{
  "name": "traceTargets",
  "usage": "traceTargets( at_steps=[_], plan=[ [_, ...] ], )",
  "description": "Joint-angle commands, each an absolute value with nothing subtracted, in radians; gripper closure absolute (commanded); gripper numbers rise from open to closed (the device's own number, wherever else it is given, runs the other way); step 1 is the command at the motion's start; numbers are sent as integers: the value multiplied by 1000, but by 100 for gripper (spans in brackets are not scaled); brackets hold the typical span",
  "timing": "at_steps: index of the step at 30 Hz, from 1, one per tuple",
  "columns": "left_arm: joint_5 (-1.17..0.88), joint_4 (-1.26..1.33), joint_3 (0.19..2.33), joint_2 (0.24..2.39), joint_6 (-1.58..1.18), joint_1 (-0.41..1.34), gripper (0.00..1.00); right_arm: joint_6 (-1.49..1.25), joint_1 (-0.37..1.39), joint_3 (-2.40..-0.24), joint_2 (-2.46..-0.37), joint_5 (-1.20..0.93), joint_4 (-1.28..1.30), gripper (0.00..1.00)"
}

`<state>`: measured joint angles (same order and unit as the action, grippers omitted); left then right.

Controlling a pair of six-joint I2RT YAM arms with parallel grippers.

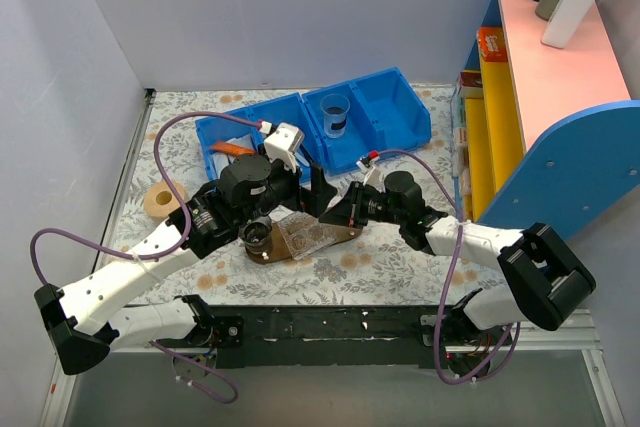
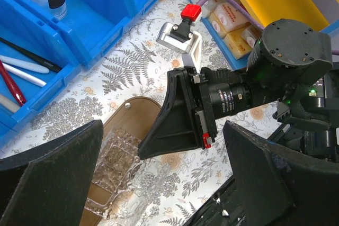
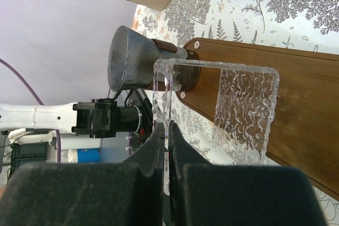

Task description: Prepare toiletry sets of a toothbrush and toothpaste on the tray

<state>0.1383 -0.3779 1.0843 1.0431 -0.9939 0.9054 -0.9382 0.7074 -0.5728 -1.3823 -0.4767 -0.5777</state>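
While my right gripper (image 3: 168, 130) pinches the thin rim of the clear ribbed dish (image 3: 246, 115), its jaws are drawn almost together on that edge. The dish sits over the middle of the tray (image 3: 296, 109). I cannot tell whether it rests flat on the wood or is tipped up.

I see the tray lying on the patterned table (image 1: 380, 267), just in front of the two blue bins, between my two wrists. A dark cup (image 1: 258, 237) stands on its left end, right beside the dish.

My left gripper (image 2: 163, 130) hangs above the tray with its jaws spread wide and nothing between them. From its wrist camera, the right gripper's black fingers fill the gap.

In the left blue bin (image 2: 58, 86), a white toothbrush (image 2: 22, 65) lies beside another pale one, a red one and a dark one, well apart from the tray. I cannot pick out the toothpaste in any view.
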Motion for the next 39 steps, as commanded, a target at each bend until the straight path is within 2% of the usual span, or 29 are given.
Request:
traceTargets(
  at_steps=[1, 16, 25, 30, 32, 36, 39],
  plan=[
    [155, -388, 1094, 1019, -992, 900, 2, -902, 710, -568, -1394, -431, -647, 99],
    [160, -382, 1075, 1017, -989, 900, 2, -897, 710, -566, -1462, -305, -709, 99],
    [173, -382, 1068, 1009, -976, 899, 2, -786, 719, -571, -1439, -238, -575, 99],
    [173, -377, 1066, 1014, -974, 899, 2, -723, 730, -589, -1404, -196, -485, 77],
    [173, -373, 1066, 1017, -973, 899, 2, -697, 730, -598, -1394, -193, -471, 72],
    [175, -368, 1092, 1037, -983, 894, 2, -635, 732, -623, -1365, -155, -399, 56],
    [179, -364, 1103, 1054, -996, 876, 2, -569, 732, -637, -1313, -106, -351, 53]
  ],
)
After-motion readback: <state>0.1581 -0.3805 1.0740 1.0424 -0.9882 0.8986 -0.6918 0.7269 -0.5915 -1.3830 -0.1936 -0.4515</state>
